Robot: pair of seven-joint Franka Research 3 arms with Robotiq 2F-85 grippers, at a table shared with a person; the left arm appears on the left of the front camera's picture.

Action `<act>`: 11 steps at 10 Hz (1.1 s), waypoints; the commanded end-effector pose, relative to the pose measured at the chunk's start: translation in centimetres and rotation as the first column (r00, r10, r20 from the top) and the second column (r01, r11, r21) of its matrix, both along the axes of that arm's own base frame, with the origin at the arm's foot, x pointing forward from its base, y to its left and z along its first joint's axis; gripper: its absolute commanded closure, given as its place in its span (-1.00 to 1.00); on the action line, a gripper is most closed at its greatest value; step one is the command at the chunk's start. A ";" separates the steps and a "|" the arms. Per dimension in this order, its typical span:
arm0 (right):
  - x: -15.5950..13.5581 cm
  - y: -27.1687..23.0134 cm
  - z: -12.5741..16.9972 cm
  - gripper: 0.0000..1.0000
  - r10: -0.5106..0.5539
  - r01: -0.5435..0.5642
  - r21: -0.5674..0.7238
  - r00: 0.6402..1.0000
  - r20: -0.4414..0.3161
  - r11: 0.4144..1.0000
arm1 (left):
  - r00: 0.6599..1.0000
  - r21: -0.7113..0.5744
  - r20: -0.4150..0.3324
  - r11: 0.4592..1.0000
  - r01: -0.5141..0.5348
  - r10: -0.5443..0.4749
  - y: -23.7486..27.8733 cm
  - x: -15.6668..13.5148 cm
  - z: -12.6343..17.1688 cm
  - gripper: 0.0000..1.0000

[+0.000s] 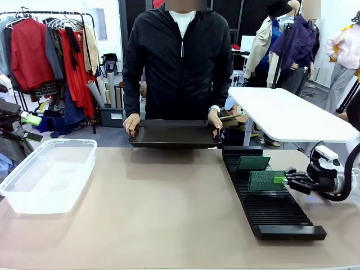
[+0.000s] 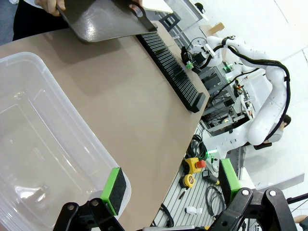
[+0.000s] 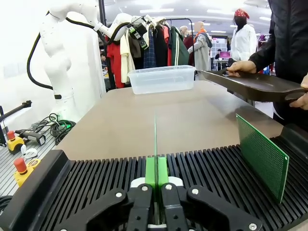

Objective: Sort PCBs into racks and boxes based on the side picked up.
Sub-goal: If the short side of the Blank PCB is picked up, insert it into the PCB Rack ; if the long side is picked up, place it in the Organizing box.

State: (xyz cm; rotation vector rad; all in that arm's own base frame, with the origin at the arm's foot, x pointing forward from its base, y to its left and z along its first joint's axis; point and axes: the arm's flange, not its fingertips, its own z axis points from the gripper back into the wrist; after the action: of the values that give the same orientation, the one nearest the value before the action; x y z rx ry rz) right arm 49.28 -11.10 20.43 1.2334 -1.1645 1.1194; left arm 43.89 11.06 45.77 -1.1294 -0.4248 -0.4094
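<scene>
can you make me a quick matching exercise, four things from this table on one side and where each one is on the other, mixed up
Things:
1. clear tub
2. brown tray
3. black rack
4. circuit board

Places:
A. pinched edge-on in the right pincer
B. held in the person's hands at the far edge
C. on the table's left side
D. on the table's right side

Pairs: 1-C, 2-B, 3-D, 4-A

2 PCBs (image 1: 253, 163) (image 1: 266, 180), 1 rack (image 1: 275, 211), 1 clear box (image 1: 50, 174), 1 brown tray (image 1: 173, 135), 2 robot arms.
</scene>
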 end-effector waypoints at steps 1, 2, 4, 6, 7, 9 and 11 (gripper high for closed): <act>-0.3 -0.1 0.2 1.00 0.011 -0.011 -0.007 0.999 -0.033 1.000 | 1.000 -0.007 -0.007 1.000 -0.001 0.001 -0.1 -0.1 0.2 -1.00; -0.4 -0.1 0.0 1.00 0.015 -0.015 -0.007 0.999 -0.039 1.000 | 1.000 -0.007 -0.007 1.000 -0.001 0.001 -0.1 -0.1 0.2 -1.00; -0.6 -0.2 -0.1 1.00 0.022 -0.022 -0.003 0.999 -0.042 1.000 | 1.000 -0.007 -0.007 1.000 -0.001 0.001 -0.1 -0.1 0.2 -1.00; -0.7 -0.2 -0.2 1.00 0.026 -0.026 -0.002 0.999 -0.041 1.000 | 1.000 -0.007 -0.007 1.000 -0.001 0.001 -0.1 -0.1 0.2 -1.00; -0.7 -0.2 -0.2 1.00 0.027 -0.027 -0.001 0.999 -0.038 1.000 | 1.000 -0.007 -0.007 1.000 -0.001 0.001 -0.1 -0.1 0.2 -1.00; -0.5 -0.2 -0.2 1.00 0.010 -0.010 -0.004 1.000 -0.030 1.000 | 1.000 -0.007 -0.007 1.000 -0.001 0.001 -0.1 -0.1 0.2 -1.00; -0.3 -0.2 -0.3 1.00 -0.001 0.001 0.000 1.000 -0.031 1.000 | 1.000 -0.007 -0.007 1.000 -0.001 0.001 -0.1 -0.1 0.2 -1.00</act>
State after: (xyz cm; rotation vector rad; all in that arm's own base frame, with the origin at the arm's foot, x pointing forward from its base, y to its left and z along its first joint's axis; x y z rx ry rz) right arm 48.93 -11.24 20.04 1.2465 -1.1428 1.1199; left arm 43.89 11.06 45.77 -1.1294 -0.4248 -0.4093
